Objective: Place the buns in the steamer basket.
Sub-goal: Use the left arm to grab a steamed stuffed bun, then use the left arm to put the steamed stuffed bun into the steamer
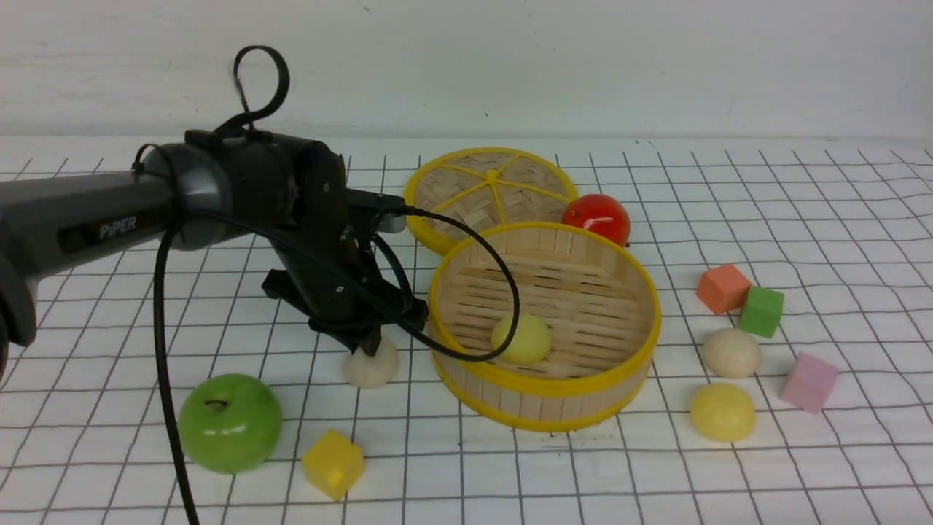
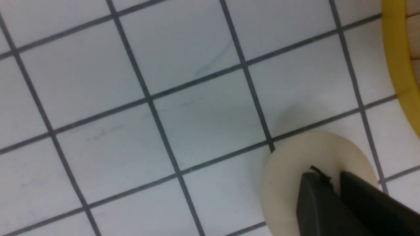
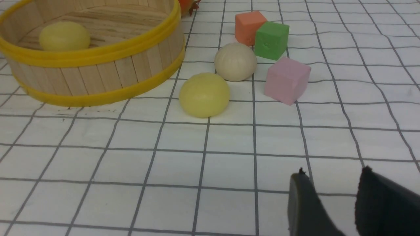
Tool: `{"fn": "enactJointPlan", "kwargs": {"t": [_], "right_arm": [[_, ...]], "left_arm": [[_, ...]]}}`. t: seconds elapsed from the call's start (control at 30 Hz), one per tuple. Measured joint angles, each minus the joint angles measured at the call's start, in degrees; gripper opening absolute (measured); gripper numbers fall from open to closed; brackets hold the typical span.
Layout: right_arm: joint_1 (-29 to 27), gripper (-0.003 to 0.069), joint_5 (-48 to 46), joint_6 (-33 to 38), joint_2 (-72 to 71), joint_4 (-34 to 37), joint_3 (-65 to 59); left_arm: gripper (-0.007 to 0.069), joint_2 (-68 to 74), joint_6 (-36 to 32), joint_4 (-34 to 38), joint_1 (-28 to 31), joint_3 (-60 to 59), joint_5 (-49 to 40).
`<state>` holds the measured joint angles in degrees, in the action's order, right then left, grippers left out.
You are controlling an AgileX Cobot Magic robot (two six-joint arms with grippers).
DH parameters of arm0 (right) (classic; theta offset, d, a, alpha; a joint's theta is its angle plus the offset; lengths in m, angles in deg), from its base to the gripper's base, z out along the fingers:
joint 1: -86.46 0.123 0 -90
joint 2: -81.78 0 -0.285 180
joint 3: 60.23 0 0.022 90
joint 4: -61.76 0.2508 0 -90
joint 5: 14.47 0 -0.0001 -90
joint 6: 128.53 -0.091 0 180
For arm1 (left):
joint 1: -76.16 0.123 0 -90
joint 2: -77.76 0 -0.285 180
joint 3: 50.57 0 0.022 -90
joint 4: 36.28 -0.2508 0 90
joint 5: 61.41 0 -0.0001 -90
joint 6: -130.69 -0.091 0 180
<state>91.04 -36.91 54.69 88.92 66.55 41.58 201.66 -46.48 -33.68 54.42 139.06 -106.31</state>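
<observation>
Left gripper, jaws pinched nearly together, grips cream-white bun beside steamer basket.

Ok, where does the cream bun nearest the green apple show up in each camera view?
Front view: the cream bun lies between the green apple and the steamer basket, under the left gripper.
Left wrist view: it lies under the gripper's dark fingers, near the basket's yellow rim.
Right wrist view: not in it; the second cream bun there is a different one.
Shared landmark: the steamer basket's yellow rim, in all three.
</observation>
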Motion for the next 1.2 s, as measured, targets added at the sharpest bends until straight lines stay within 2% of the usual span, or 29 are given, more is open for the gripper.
{"fn": "enactJointPlan", "kwargs": {"t": [0.07, 0.27, 0.4, 0.57, 0.77, 0.9, 1.07, 1.1, 1.17, 1.2], "right_arm": [[0.0, 0.0239, 0.0, 0.0, 0.0, 0.0, 0.0], [0.0, 0.0239, 0.0, 0.0, 0.0, 0.0, 0.0], [0.0, 0.0239, 0.0, 0.0, 0.0, 0.0, 0.0], [0.0, 0.0239, 0.0, 0.0, 0.0, 0.0, 0.0], [0.0, 0.0239, 0.0, 0.0, 0.0, 0.0, 0.0], [0.0, 0.0239, 0.0, 0.0, 0.0, 0.0, 0.0], [0.0, 0.0239, 0.0, 0.0, 0.0, 0.0, 0.0], [0.0, 0.0239, 0.0, 0.0, 0.0, 0.0, 0.0], [0.0, 0.0239, 0.0, 0.0, 0.0, 0.0, 0.0], [0.0, 0.0239, 0.0, 0.0, 0.0, 0.0, 0.0]], "left_arm": [[-0.0011, -0.5, 0.0, 0.0, 0.0, 0.3, -1.6], [-0.0013, -6.2, 0.0, 1.2, -1.1, 3.8, -6.6], [-0.0013, -9.1, -0.7, 3.7, -4.5, 11.4, -6.8], [-0.0013, -3.2, -2.8, 5.5, -7.9, 19.1, -3.2], [0.0005, 10.2, -2.8, 4.1, -7.7, 25.6, -1.0], [0.0092, 15.5, -2.8, 2.3, -7.7, 28.7, -0.7], [0.0316, 15.2, -1.3, 2.1, -7.7, 31.1, -3.3], [0.0326, 15.1, -1.2, 2.1, -7.7, 31.2, -3.6], [0.0437, 13.6, 0.4, 2.1, -7.8, 32.5, -8.2], [0.0456, 12.8, 0.8, 2.1, -7.8, 32.8, -9.3]]}}
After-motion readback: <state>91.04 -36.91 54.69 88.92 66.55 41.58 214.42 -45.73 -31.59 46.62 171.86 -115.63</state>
